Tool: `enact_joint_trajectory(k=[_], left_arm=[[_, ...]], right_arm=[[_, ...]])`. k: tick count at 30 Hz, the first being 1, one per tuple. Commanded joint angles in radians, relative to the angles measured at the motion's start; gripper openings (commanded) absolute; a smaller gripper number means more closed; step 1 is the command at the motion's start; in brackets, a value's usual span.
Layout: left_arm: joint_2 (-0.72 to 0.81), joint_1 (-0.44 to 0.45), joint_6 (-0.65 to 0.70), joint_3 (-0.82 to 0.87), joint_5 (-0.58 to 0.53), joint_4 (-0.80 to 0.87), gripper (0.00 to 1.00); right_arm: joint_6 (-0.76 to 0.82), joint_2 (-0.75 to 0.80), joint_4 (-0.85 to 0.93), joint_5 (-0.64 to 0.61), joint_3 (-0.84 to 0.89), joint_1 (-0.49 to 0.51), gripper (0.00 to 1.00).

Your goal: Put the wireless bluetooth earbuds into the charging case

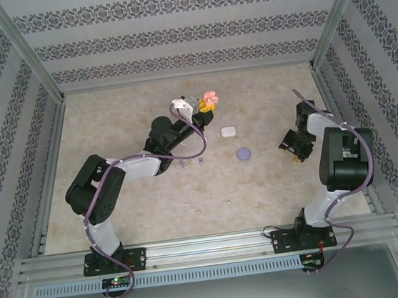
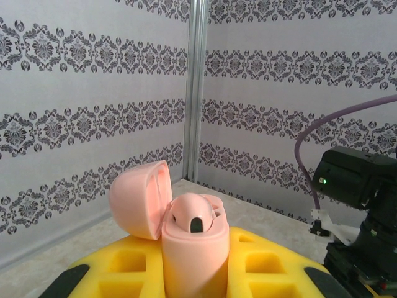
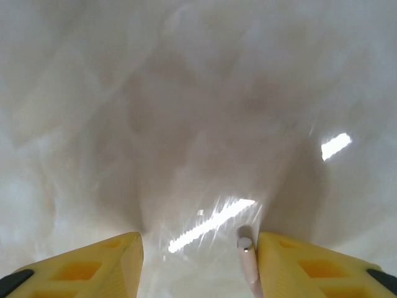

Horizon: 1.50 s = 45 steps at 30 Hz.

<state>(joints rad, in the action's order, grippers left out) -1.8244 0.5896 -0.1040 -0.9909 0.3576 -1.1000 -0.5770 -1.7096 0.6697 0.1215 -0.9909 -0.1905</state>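
Your left pincer [image 1: 207,104] is clamped narrow on the pink charging case [image 2: 195,248], up near 12 o'clock of the counter [image 1: 156,211] in the overhead view. The case stands upright with its lid [image 2: 139,198] hinged open toward 10 o'clock. One socket holds a pink earbud; you cannot tell from here whether the other is filled. Your right pincer [image 3: 198,264] sits low over the counter at about 3 o'clock, its jaws well apart. A pink earbud [image 3: 248,264] stem lies just beside the right-hand finger, and whether it is truly gripped cannot be told. Near the centre a white case [image 1: 229,131] and, at its 5 o'clock, a purple case [image 1: 243,154] both lie closed. Two tiny earbuds [image 1: 184,163] rest loose on the counter at the purple case's 9 o'clock. By my reading the job is early: one case is open and ready, the pink pair is being dealt with, and the white and purple cases are yet to be opened and filled.
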Motion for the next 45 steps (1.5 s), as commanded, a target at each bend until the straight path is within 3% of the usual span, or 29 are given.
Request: enact_joint_trajectory(k=[1, 7, 13, 19, 23, 33, 45], left_arm=[[-0.004, 0.009, -0.017, -0.027, 0.010, -0.058, 0.00], [0.011, 0.013, -0.018, -0.022, 0.010, -0.054, 0.00], [0.038, 0.019, -0.012, -0.013, 0.011, -0.040, 0.00], [0.083, 0.020, 0.012, 0.003, 0.015, 0.000, 0.00], [0.113, 0.021, 0.025, 0.011, 0.022, 0.039, 0.00], [0.161, 0.021, 0.038, 0.027, 0.034, 0.080, 0.00], [0.189, 0.023, 0.038, 0.046, 0.026, 0.091, 0.00]], right_arm=[[-0.037, 0.063, 0.018, 0.036, 0.051, 0.026, 0.51], [-0.122, 0.158, -0.010, 0.103, 0.144, 0.117, 0.51], [-0.263, 0.219, -0.056, 0.137, 0.190, 0.322, 0.51], [-0.345, 0.261, -0.052, 0.061, 0.120, 0.494, 0.53], [-0.317, 0.340, -0.002, -0.056, 0.124, 0.455, 0.59], [-0.196, 0.384, -0.005, -0.084, 0.254, 0.182, 0.66], [-0.172, 0.298, -0.095, -0.024, 0.316, 0.167, 0.63]])
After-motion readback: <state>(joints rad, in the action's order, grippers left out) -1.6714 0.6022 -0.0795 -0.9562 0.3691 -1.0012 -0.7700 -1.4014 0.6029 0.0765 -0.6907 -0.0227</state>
